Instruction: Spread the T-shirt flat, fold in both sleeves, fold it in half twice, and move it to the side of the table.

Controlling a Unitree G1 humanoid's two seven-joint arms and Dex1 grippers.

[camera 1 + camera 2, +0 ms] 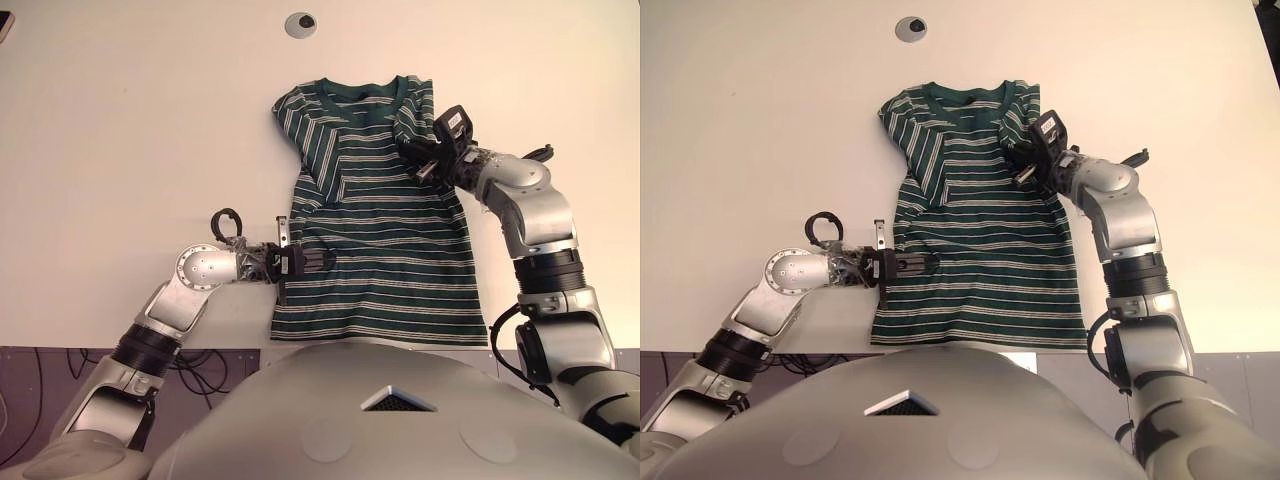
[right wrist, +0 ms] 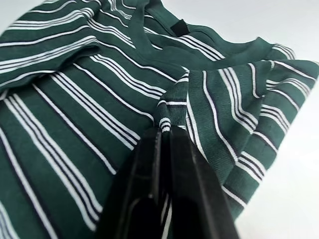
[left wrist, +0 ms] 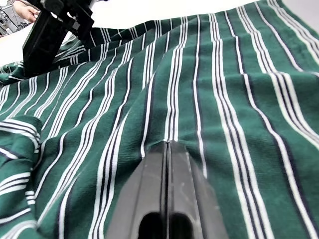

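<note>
A green T-shirt (image 1: pixel 385 250) with white stripes lies on its back in the middle of the frame, on the pale table (image 1: pixel 120 150). Its collar (image 1: pixel 365 92) points to the top of the picture and its hem runs along the table's near edge at the bottom. The sleeve at the upper left of the shirt is turned in over the chest, leaving a slanted edge. The one at the upper right is also doubled inward.

The right gripper (image 1: pixel 420 165) sits on that upper right fold, just below the shoulder. In the right wrist view its fingers (image 2: pixel 149 164) are pressed together, with a ridge of striped cloth pinched at their tips.

The left gripper (image 1: pixel 325 260) comes in from the left of the frame and lies just over the shirt's left edge, a little below the middle. In its wrist view the fingers (image 3: pixel 149 184) are closed flat against each other and rest on the fabric. I can't see any cloth caught between them.

A round grey cap (image 1: pixel 300 24) is set into the table at the top centre, well apart from the shirt. Dark cables (image 1: pixel 40 390) hang below the table's edge at the lower left.
</note>
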